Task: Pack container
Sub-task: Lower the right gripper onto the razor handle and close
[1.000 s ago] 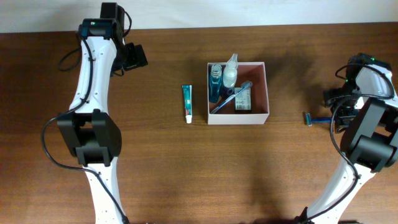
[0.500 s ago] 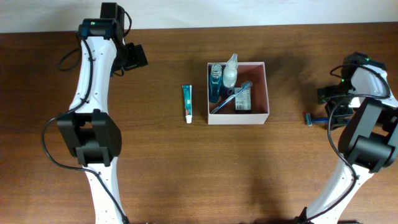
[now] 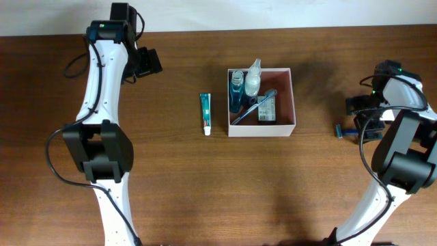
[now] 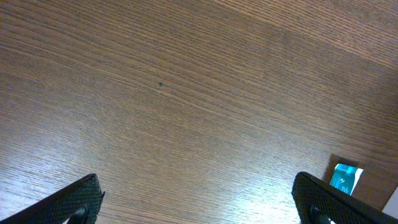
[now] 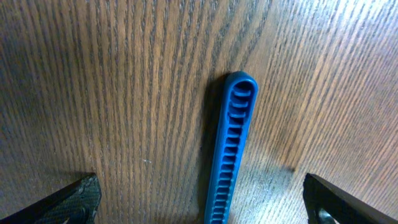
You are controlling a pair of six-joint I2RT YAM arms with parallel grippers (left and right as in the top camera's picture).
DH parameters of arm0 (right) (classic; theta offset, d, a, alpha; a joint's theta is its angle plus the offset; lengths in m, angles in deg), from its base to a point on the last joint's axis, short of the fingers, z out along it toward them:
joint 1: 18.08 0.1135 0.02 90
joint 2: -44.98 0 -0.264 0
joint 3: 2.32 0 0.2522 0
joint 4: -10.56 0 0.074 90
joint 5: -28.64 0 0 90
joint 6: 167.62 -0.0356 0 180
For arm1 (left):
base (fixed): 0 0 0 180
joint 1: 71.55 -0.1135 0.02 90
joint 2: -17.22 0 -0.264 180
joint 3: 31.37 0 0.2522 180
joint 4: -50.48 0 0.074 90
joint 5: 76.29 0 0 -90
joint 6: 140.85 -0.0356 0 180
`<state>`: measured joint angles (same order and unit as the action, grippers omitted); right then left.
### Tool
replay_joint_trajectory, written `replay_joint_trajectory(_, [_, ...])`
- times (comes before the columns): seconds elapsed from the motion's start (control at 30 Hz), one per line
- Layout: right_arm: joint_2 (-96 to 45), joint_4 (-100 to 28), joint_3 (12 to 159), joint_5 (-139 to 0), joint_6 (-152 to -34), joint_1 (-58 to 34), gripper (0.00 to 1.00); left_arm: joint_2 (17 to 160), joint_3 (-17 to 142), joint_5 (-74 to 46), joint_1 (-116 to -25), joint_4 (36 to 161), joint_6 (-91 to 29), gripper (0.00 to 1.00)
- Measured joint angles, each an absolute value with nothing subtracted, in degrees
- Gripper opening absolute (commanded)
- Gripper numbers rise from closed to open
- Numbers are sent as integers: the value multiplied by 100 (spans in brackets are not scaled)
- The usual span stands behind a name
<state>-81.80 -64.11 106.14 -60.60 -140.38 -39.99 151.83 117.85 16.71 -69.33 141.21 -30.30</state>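
right wrist: razor (image 5: pixel 229 155) handle runs off bottom edge, head out of frame. left wrist: toothpaste tube (image 4: pixel 345 177) clipped at lower right. overhead: razor's tail hidden under right arm (image 3: pixel 406 147); labels inside container (image 3: pixel 284 92) too small to read.

No legible text anywhere.

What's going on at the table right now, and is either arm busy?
The right gripper is open over a blue plastic razor with a ribbed handle. One finger sits on each side of the handle, and it has not yet closed. The razor lies right of the square white-walled container, which already holds a blue bottle, a clear spray bottle and a blue toothbrush. A green-and-white toothpaste tube lies on the table left of it. The left gripper is open, holding nothing.
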Motion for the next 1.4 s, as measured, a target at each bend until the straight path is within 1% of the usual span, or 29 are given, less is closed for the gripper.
replay_joint_trajectory(1.4, [-8025, -6015, 10310, -6039, -13732, -4010, 99, 15183, 11785, 1671, -6933, 14121, -3030, 99])
